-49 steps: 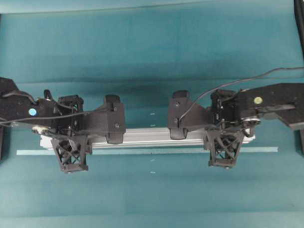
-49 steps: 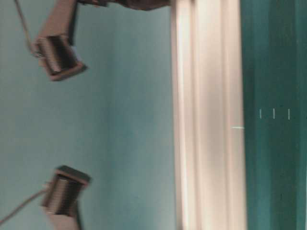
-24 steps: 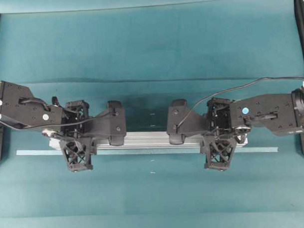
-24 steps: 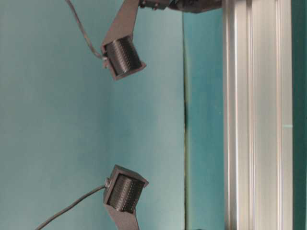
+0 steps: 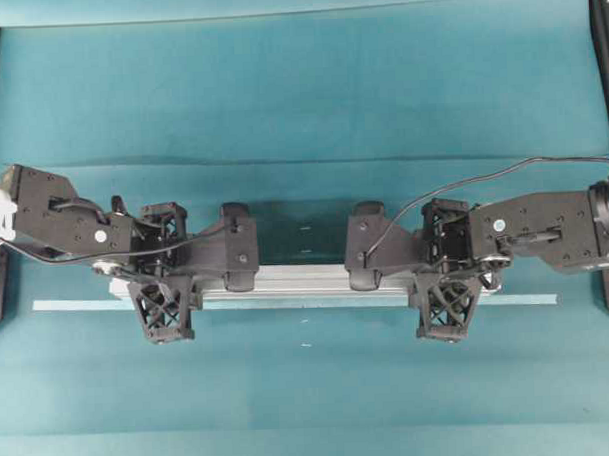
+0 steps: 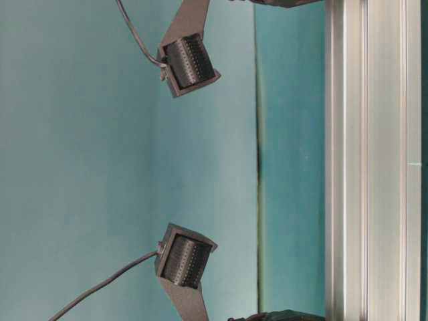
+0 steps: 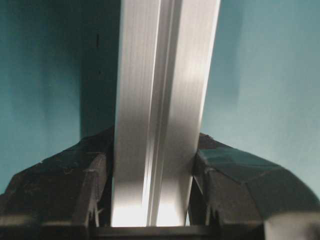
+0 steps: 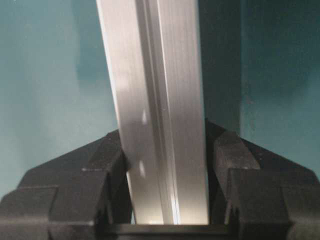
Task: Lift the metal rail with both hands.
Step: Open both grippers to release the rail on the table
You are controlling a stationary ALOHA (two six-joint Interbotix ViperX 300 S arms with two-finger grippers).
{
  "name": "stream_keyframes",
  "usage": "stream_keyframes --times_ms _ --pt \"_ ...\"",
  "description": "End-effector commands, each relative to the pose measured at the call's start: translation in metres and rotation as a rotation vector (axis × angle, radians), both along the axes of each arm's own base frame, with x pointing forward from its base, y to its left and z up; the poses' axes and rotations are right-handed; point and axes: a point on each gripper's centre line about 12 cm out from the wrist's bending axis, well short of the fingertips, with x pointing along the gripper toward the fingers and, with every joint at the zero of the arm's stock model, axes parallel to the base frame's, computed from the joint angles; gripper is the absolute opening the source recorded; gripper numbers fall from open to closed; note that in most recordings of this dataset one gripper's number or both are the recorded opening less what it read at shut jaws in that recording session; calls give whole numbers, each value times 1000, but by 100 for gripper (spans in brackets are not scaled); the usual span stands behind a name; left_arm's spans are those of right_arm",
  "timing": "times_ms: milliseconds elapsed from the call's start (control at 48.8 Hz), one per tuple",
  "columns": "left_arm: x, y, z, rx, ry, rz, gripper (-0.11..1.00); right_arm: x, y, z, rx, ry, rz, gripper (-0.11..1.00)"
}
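The metal rail point(image 5: 301, 278) is a long grooved silver bar lying left to right across the teal table point(image 5: 300, 88). My left gripper point(image 5: 164, 283) is shut on the rail near its left end. My right gripper point(image 5: 448, 273) is shut on it near its right end. In the left wrist view the rail point(image 7: 160, 100) runs between both black fingers point(image 7: 85, 185), pressed on each side. The right wrist view shows the rail point(image 8: 155, 100) clamped the same way by its fingers point(image 8: 240, 180). At table level the rail point(image 6: 371, 160) stands near the frame's right edge. Whether it touches the table I cannot tell.
A thin pale teal tape strip point(image 5: 287, 304) lies on the table just in front of the rail. Black frame posts point(image 5: 604, 57) stand at the left and right edges. Two black wrist camera housings point(image 6: 190, 63) hang in the table-level view. Small white marks point(image 5: 305, 228) dot the cloth.
Both arms have come down with the rail: grippers and rail look smaller from overhead, and the rail has slid toward the table side at table level. Both grips are unchanged.
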Motion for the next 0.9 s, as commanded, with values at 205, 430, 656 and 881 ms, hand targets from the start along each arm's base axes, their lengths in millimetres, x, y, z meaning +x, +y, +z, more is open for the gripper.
stream_keyframes --times_ms 205,430,656,881 --pt "4 7 4 -8 -20 42 32 -2 1 -4 4 -3 -12 38" --pt "1 7 0 -8 -5 41 32 0 0 -8 3 -18 -15 38" --pt "0 5 -1 -9 -5 39 32 1 -3 -15 1 -12 -20 38" --pt "5 4 0 -9 -51 29 32 -2 -8 -18 0 0 -36 38"
